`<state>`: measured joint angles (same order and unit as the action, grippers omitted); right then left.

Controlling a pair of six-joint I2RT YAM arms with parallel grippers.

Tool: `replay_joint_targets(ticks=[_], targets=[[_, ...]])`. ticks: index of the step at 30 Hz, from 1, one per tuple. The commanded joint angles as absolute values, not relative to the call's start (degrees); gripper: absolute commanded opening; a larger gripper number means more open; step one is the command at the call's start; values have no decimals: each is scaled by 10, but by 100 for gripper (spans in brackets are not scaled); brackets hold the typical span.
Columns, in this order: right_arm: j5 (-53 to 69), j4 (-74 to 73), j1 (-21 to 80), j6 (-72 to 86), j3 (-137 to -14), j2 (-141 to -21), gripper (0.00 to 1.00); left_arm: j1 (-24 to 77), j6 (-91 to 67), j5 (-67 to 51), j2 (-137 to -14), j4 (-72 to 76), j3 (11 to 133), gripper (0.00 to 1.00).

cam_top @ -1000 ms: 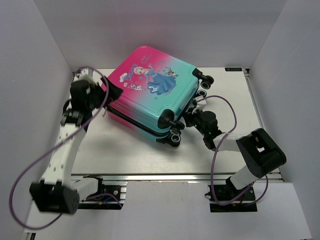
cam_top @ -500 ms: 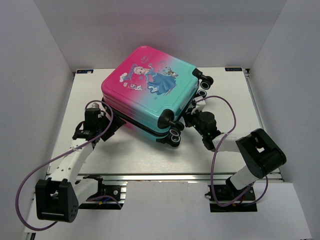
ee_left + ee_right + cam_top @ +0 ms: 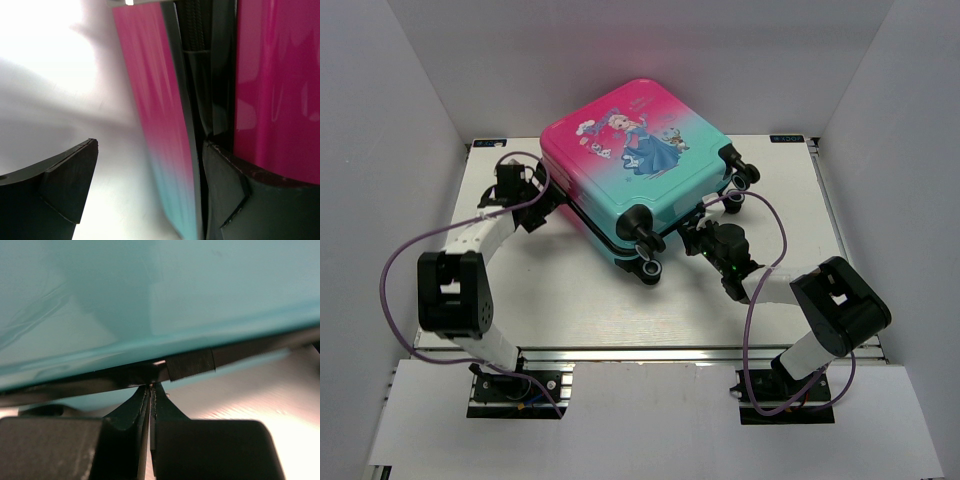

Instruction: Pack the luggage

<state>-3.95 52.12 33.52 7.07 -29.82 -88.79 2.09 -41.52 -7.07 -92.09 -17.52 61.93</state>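
The luggage (image 3: 640, 160) is a pink-to-teal hard-shell suitcase with a princess print. It lies tilted at the back middle of the table with its wheels (image 3: 645, 232) toward me. My left gripper (image 3: 544, 203) is at its left pink edge. In the left wrist view the left gripper (image 3: 150, 145) is open. One finger (image 3: 65, 185) is outside and the other (image 3: 225, 195) sits in the dark gap between the two shells, with the lower shell's rim (image 3: 150, 100) between them. My right gripper (image 3: 692, 236) is shut. Its tips (image 3: 151, 386) touch the dark zipper band under the teal shell (image 3: 150, 290). I cannot tell whether they pinch anything.
White walls enclose the table on the left, back and right. Purple cables loop from both arms over the table (image 3: 570, 300). More wheels (image 3: 745, 175) stick out on the suitcase's right side, near the right arm's cable.
The suitcase has shifted back and to the right and turned a little. My left arm came down at the suitcase's left edge. The right gripper stayed at the seam.
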Motion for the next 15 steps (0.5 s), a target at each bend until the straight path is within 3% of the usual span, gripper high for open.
replay_joint_targets(ticks=[1, 3, 6, 15], targets=[[-17, 591, 350, 61, -341, -887, 0, 15, -398, -54, -1010, -134, 710, 94], [-25, 587, 352, 59, -359, -910, 0, 15, -383, -96, -1036, -148, 769, 93], [-40, 577, 354, 59, -400, -942, 0, 20, -364, -113, -1032, -159, 760, 92], [-58, 579, 366, 84, -411, -955, 0, 52, -366, -145, -679, -214, 553, 98]])
